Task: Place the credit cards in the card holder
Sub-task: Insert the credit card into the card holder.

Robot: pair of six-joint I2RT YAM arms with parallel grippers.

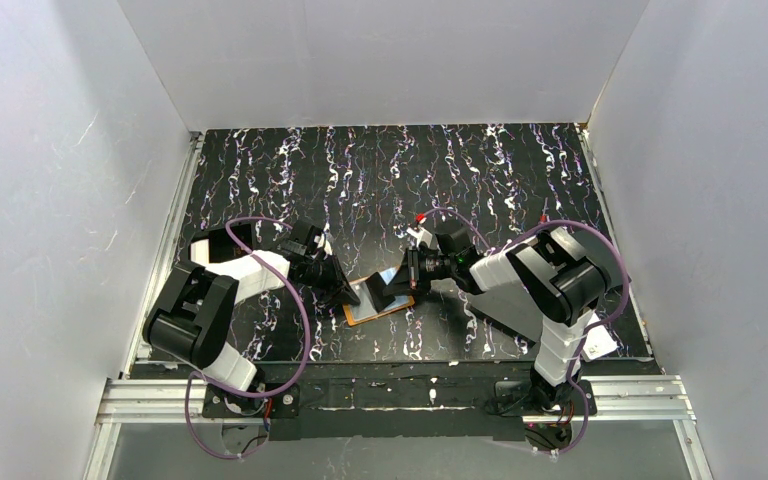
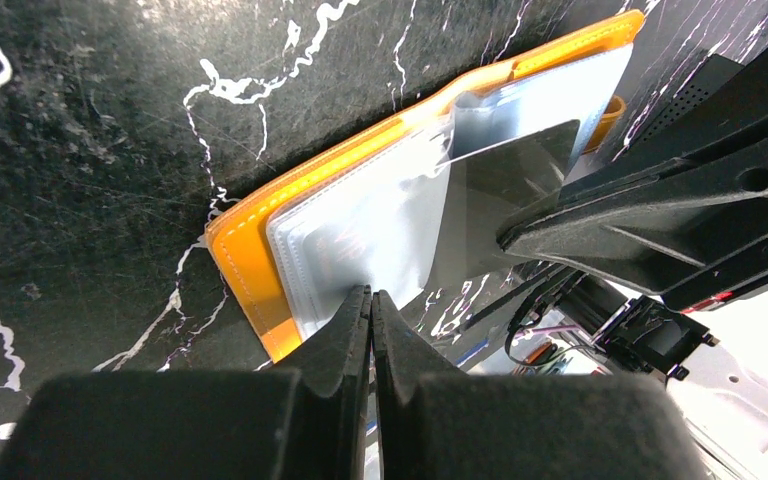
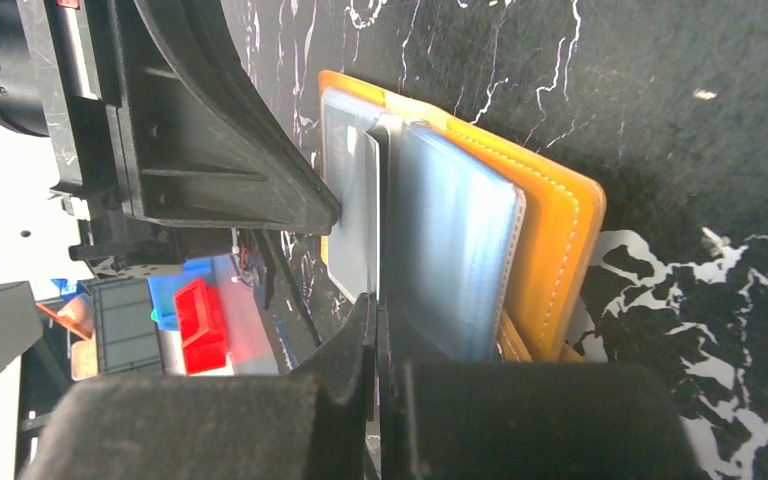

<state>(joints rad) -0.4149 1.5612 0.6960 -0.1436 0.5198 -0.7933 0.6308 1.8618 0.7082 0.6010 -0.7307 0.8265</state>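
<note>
The orange card holder (image 1: 368, 312) lies open on the black marbled table between both arms. Its pale clear sleeves (image 2: 360, 230) face up. My left gripper (image 2: 371, 296) is shut on the near edge of one clear sleeve, also shown in the top view (image 1: 348, 293). My right gripper (image 3: 377, 305) is shut on a dark glossy credit card (image 2: 495, 205), seen edge-on in its own view (image 3: 378, 200). The card stands tilted over the sleeves, its far edge at a sleeve opening. The right fingers (image 2: 660, 225) show in the left wrist view. The right gripper also shows in the top view (image 1: 401, 283).
White walls enclose the table on three sides. An aluminium rail (image 1: 410, 395) runs along the near edge. A flat black sheet (image 1: 505, 305) and a white slip (image 1: 600, 345) lie by the right arm's base. The left arm (image 3: 200, 150) crowds the holder's left side.
</note>
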